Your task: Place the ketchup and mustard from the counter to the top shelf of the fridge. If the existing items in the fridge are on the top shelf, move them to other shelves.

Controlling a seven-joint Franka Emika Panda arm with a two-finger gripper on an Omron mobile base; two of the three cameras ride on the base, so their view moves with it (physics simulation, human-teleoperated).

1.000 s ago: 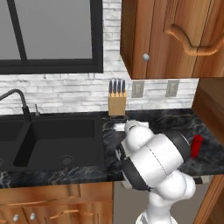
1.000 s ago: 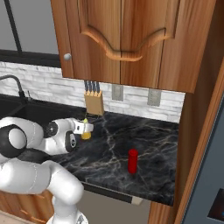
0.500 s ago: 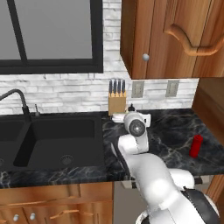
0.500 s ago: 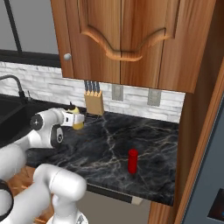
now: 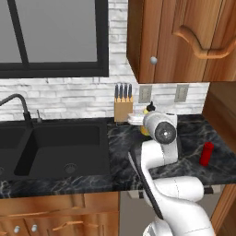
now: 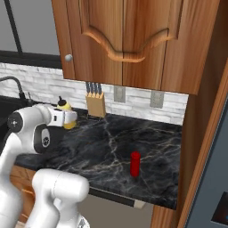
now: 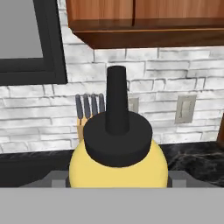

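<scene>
My gripper is shut on the mustard, a stubby yellow bottle with a dark pointed tip, held upright just above the counter near the knife block. The hand view has the mustard close up, its black cap and nozzle above my finger tips. From the left base camera, its top peeks over my gripper and its yellow lower part shows below. The ketchup, a slim red bottle, stands alone on the counter's right part. A strip of the dark blue-grey fridge lies at the far right; its shelves are hidden.
A wooden knife block stands at the brick backsplash, right behind the mustard. A black double sink with a faucet lies to the left. Wooden wall cabinets hang overhead. A tall wooden panel separates counter and fridge.
My arm has swung from a low fold to a more upright pose, lifting the mustard up and away from the knife block. The ketchup has stayed put.
</scene>
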